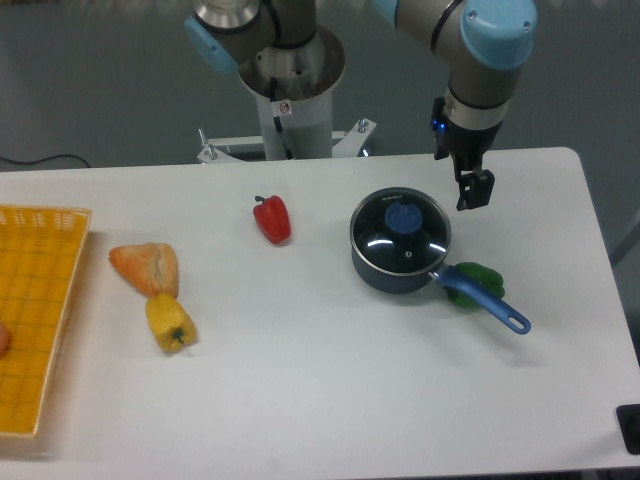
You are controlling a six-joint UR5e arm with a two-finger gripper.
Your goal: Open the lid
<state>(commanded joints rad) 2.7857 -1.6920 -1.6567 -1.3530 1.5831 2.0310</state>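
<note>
Nearest, saucepan [392, 268] carries the lid [400, 230] seated flat, so its knob [404, 218] faces up; gripper [474, 193] hangs beside it, jaw state unclear

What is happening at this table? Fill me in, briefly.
A robot arm is set to take the lid off a dark blue saucepan, but it has not touched it yet. The lid sits closed on the pan, blue knob up. The gripper hangs just to the pan's right, holding nothing; its jaw state is unclear. A green pepper lies beside the pan's handle. A red pepper, a yellow pepper, a pastry-like item and a yellow basket are further left.
</note>
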